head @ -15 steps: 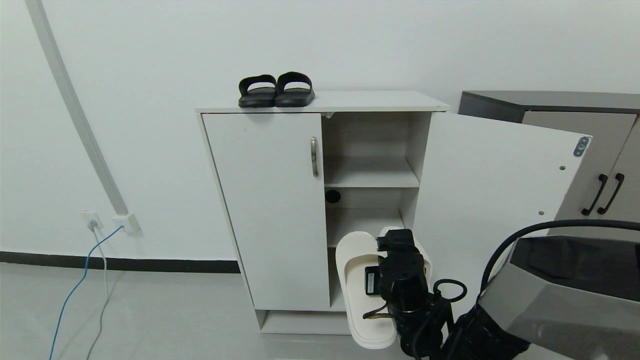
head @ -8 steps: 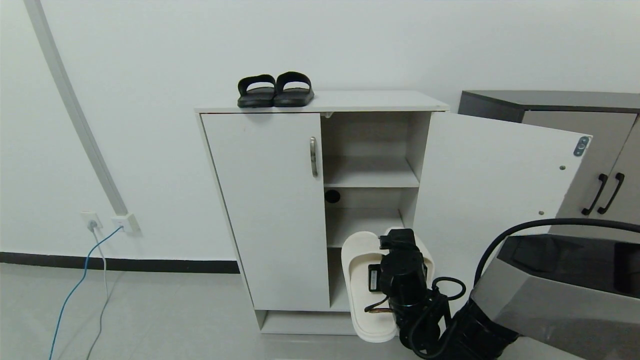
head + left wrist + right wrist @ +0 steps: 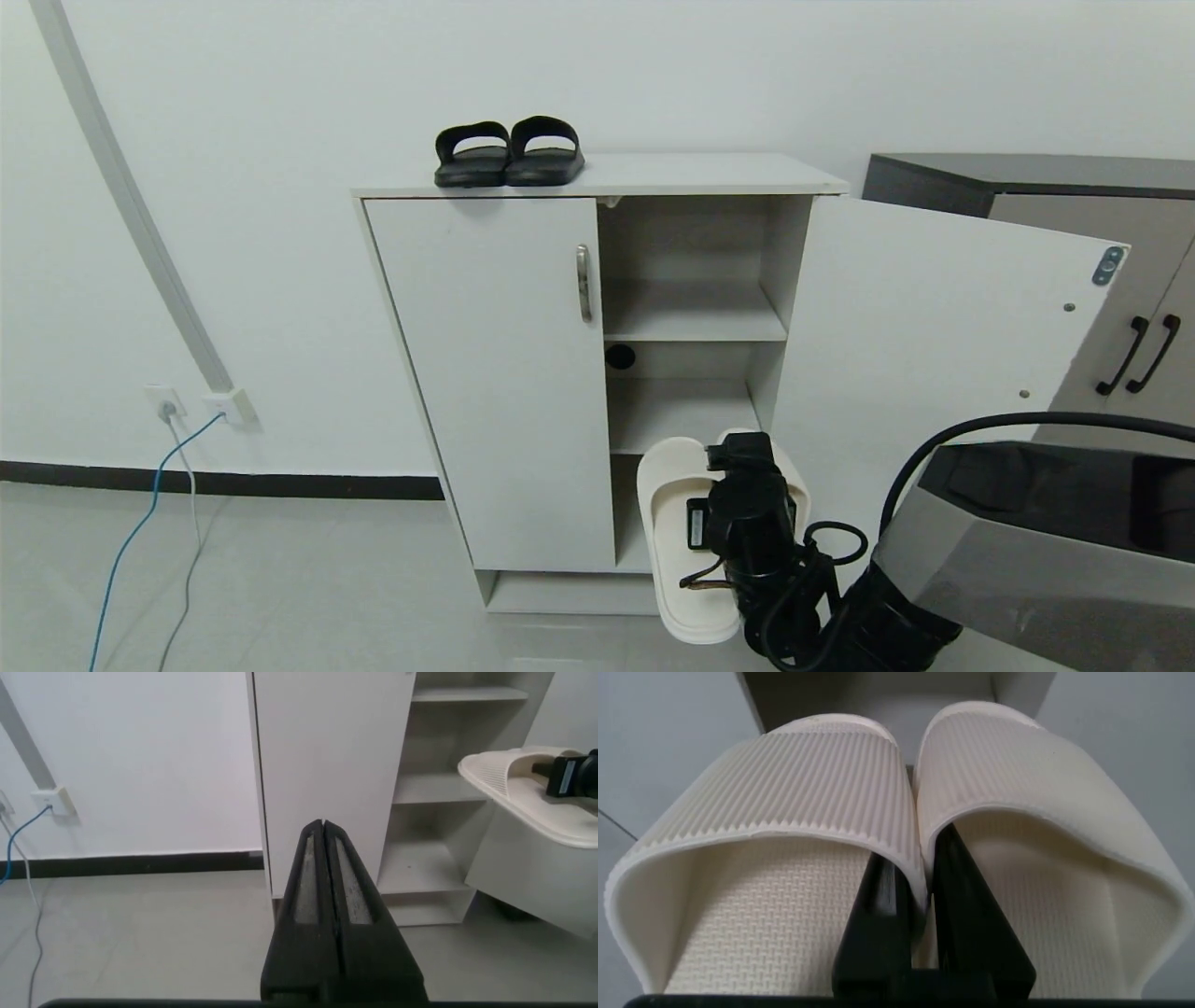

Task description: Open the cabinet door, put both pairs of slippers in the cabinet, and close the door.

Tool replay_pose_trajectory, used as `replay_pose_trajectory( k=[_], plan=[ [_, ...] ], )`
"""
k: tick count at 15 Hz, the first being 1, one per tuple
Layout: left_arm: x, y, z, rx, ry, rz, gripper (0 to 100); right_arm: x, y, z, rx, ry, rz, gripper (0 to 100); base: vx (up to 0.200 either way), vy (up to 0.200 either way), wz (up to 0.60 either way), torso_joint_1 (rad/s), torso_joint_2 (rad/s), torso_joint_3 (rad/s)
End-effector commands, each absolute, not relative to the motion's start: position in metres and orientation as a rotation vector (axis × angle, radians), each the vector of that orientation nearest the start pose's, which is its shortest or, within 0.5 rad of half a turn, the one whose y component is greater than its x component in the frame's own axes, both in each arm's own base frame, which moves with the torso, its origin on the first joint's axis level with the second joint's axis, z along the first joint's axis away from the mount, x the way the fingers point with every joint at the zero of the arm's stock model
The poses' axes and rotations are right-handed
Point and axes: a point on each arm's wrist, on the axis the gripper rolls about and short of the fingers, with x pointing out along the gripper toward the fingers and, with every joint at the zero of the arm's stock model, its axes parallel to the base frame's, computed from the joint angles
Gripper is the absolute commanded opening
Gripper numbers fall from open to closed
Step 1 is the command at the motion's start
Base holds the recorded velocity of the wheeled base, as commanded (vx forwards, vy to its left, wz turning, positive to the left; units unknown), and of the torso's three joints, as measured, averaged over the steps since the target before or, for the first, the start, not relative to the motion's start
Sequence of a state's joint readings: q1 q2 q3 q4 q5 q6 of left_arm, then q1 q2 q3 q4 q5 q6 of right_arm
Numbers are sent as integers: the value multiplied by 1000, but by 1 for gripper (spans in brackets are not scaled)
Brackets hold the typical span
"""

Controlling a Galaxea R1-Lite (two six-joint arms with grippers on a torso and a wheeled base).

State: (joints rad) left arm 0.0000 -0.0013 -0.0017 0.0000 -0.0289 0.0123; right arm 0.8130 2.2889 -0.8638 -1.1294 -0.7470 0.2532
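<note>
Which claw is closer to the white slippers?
The right one. The right claw is shut on the white slippers, holding them before the open cabinet. The left claw hangs shut, well apart from them.

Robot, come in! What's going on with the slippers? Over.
Right gripper shut on white slippers, before open cabinet. Left gripper shut, empty. Black slippers atop cabinet. Doorway unobstructed.

the right pincer [image 3: 742, 455] covers most of one white slipper [image 3: 795, 481], and the grey cabinet [image 3: 1027, 187] is cut off.
</note>
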Motion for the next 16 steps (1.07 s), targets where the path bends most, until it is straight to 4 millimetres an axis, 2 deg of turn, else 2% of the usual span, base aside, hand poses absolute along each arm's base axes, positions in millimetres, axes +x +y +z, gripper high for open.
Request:
replay_pose_trajectory(
  k=[1, 13, 14, 16],
  plan=[
    [-23, -1, 76, 12, -2, -29, 0, 279, 273, 33, 41, 220, 38, 0, 0, 0, 0, 2, -7, -178],
    [-23, -1, 76, 14, -2, -31, 0, 285, 275, 15, 20, 239, 23, 0, 0, 0, 0, 2, 2, -197],
    [-23, -1, 76, 12, -2, -29, 0, 288, 277, 7, 11, 212, 27, 0, 0, 0, 0, 7, 7, -198],
    [-23, -1, 76, 14, -2, -29, 0, 290, 278, 7, -11, 116, 43, 0, 0, 0, 0, 7, 5, -195]
  ],
)
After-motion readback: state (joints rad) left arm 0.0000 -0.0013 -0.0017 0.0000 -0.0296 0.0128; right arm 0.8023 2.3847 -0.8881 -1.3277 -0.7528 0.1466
